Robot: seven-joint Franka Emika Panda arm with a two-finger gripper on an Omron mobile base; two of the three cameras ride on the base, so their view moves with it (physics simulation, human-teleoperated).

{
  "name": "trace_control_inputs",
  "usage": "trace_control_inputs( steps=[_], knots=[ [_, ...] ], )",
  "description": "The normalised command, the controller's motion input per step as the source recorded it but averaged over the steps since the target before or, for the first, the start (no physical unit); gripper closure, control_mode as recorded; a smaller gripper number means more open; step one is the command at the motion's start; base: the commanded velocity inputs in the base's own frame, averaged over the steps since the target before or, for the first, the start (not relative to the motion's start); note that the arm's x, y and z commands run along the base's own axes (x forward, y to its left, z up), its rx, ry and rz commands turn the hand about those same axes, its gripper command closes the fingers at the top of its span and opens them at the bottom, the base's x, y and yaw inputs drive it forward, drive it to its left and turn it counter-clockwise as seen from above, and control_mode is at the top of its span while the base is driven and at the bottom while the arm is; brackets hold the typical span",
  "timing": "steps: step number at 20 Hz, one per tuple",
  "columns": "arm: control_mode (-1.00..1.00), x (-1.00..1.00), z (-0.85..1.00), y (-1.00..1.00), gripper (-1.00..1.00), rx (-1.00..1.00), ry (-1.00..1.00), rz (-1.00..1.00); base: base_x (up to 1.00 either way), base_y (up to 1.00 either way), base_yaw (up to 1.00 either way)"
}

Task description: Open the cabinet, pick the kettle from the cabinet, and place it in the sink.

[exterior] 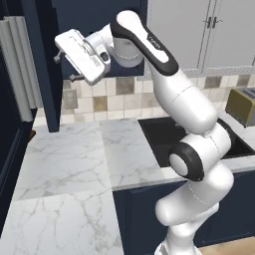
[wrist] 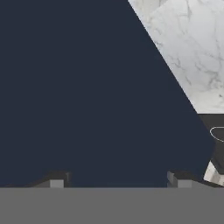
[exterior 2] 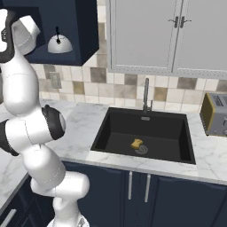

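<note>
The white arm reaches up and left, its hand (wrist: 117, 179) spread wide before the navy cabinet's (exterior 2: 84, 31) open door. Inside sits the small domed silver kettle (exterior 2: 60, 44) with its thin black handle, well apart from the matte black sink (exterior 2: 146, 135) set in the marble worktop (exterior: 64, 159).

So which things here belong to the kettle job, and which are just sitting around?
Part of the job:
- cabinet, already open
- kettle on its shelf
- sink
- gripper, close to a navy panel

Just lying about:
- toaster
- yellow sponge in the basin
- grey double-door cabinets
</note>
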Motion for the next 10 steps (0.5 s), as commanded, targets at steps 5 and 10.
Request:
trace_control_inputs(
  steps=[5,10],
  knots=[
    [-1.0,0.0,-0.04,0.1,-1.0,-0.19,0.0,-0.03,0.0,0.0,0.0],
    [-1.0,0.0,-0.07,0.0,-1.0,-0.17,0.0,-0.04,0.0,0.0,0.0]
  ],
)
